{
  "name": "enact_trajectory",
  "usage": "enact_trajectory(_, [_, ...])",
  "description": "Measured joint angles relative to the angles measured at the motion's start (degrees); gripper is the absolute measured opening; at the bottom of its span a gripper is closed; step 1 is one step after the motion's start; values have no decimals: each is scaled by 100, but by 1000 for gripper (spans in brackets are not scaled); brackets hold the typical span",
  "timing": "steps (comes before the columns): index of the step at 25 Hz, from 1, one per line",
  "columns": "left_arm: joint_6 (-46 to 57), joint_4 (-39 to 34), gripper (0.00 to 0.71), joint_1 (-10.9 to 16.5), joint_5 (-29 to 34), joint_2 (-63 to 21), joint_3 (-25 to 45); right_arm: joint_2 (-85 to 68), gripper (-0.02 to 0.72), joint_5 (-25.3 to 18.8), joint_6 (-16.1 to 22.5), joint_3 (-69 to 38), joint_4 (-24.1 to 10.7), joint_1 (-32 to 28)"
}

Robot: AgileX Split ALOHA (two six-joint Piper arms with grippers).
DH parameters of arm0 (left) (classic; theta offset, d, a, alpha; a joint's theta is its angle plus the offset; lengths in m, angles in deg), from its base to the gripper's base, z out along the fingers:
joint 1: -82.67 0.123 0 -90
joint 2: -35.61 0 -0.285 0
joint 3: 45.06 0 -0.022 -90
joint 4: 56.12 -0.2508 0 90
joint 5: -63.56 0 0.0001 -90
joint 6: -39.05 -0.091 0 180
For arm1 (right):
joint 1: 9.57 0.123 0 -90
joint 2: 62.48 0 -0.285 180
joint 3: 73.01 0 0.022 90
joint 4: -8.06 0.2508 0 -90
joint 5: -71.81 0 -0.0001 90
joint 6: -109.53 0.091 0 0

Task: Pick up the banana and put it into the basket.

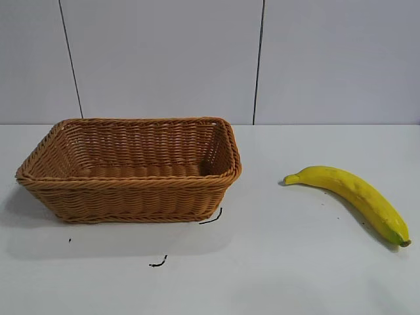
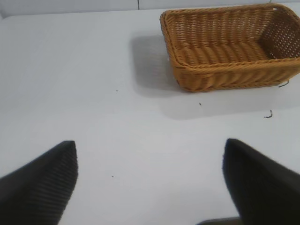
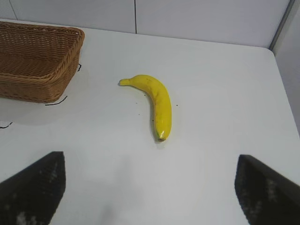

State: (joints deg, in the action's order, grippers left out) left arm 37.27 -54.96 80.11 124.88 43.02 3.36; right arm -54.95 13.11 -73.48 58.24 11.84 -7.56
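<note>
nothing is done yet: the banana (image 1: 354, 195) lies near the table's (image 1: 275, 262) right edge, well apart from the empty wicker basket (image 1: 131, 197). it's bright yellow, curved, greenish at one tip. our right gripper (image 3: 150, 187) and left gripper (image 2: 150, 183) are spread wide, holding nothing

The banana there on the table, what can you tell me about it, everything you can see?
The banana is long, curved and bright yellow, with faint dark specks, a greenish end and a short stem. It looks smooth and whole, unpeeled. It lies flat on the white table, to the right of the wicker basket and clear of it. Nothing but the table touches it; neither gripper holds it.
</note>
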Motion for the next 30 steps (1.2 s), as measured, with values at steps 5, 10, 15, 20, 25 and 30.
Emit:
enact_trajectory(5, [0, 0, 635, 0, 0, 0, 0, 0, 671, 0, 0, 0, 4, 0])
enact_trajectory(10, [0, 0, 635, 0, 0, 0, 0, 53, 671, -6, 0, 14, -14, 0])
enact_trajectory(15, [0, 0, 635, 0, 0, 0, 0, 1334, 671, -42, 4, 465, -20, 0])
enact_trajectory(20, [0, 0, 635, 0, 0, 0, 0, 3408, 671, -37, 4, 1352, 3, 0])
enact_trajectory(25, [0, 0, 635, 0, 0, 0, 0, 5438, 671, -24, 4, 2395, 2, 0])
enact_trajectory(30, [0, 0, 635, 0, 0, 0, 0, 7424, 671, 5, -308, 3656, 29, 0])
